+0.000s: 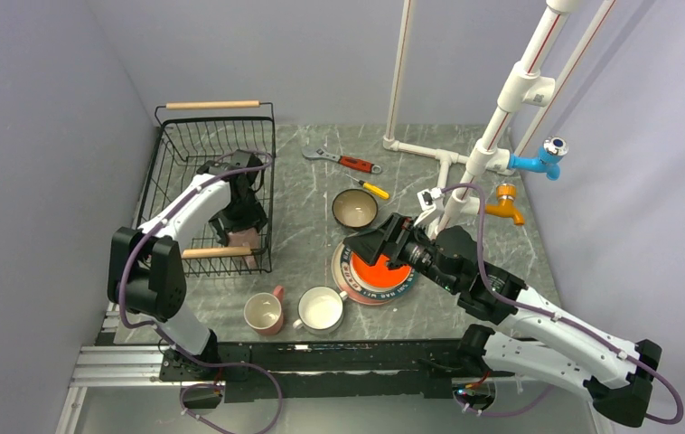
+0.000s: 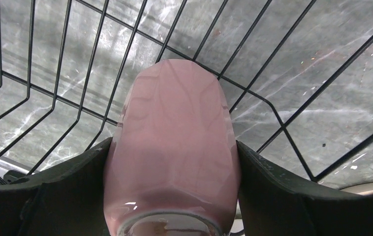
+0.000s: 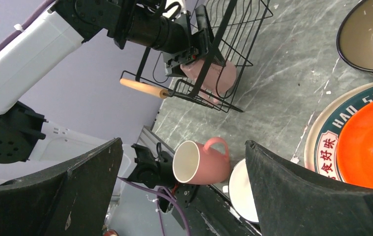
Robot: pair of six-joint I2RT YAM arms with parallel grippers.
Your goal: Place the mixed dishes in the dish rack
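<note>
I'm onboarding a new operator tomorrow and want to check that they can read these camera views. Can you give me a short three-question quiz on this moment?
1. True or false: the orange-red plate lies on top of the lettered-rim plate.
2. What sits between the fingers of the left gripper? A) the wrench B) a pink mug C) the teal bowl
3. Fill in: outside the dish rack, ___ mugs stand on the table.

Key: 1 true. 2 B. 3 two: the second pink mug and the white mug.
</note>
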